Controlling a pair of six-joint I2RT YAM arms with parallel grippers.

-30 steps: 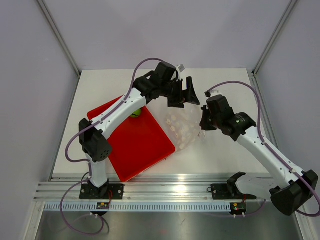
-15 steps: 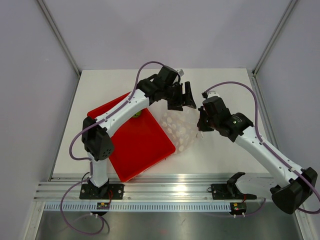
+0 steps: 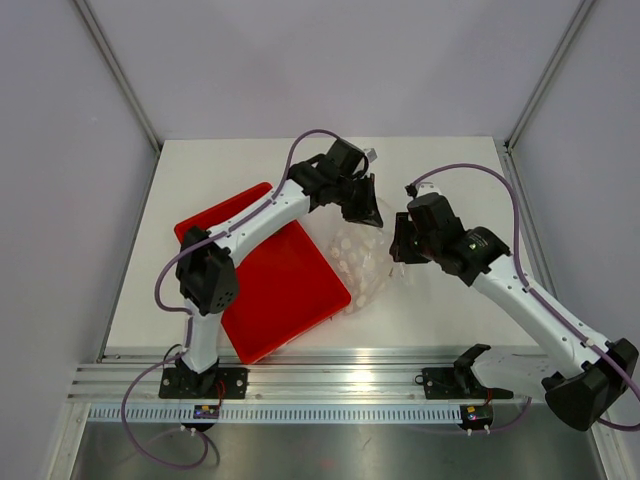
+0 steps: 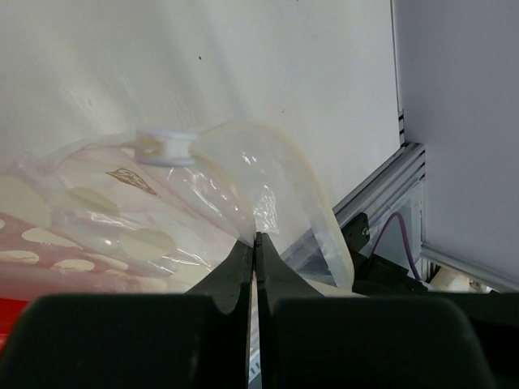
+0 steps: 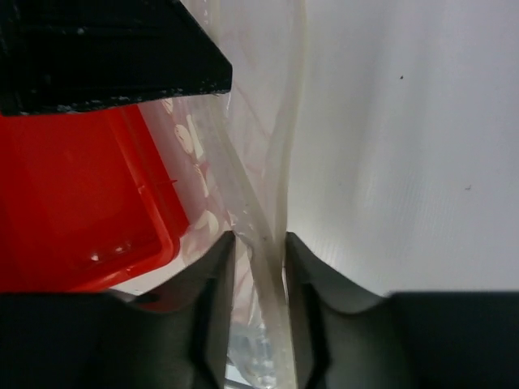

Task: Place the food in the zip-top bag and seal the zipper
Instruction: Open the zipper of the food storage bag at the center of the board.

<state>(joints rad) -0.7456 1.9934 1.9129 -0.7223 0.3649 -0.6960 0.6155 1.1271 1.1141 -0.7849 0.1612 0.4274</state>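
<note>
The zip-top bag (image 3: 360, 262), clear with white dots, lies crumpled between my two grippers, right of the red tray (image 3: 270, 295). My left gripper (image 3: 368, 212) is at the bag's far edge. In the left wrist view the left gripper (image 4: 256, 239) is shut on a fold of the bag (image 4: 122, 235), just below the pale zipper (image 4: 318, 194) and its white slider (image 4: 166, 147). My right gripper (image 3: 398, 250) is at the bag's right edge. In the right wrist view the right gripper (image 5: 258, 243) stands open, with the zipper (image 5: 290, 146) running loosely between the jaws. The food is hidden.
The red tray (image 5: 73, 194) lies at an angle on the white table, under my left arm. White walls with metal posts close in the table on three sides. An aluminium rail (image 3: 340, 385) runs along the near edge.
My left gripper has gone from open to shut on the bag's far edge. The right gripper, shut on the bag's right edge before, has opened. The left arm now covers the green ball on the tray.
</note>
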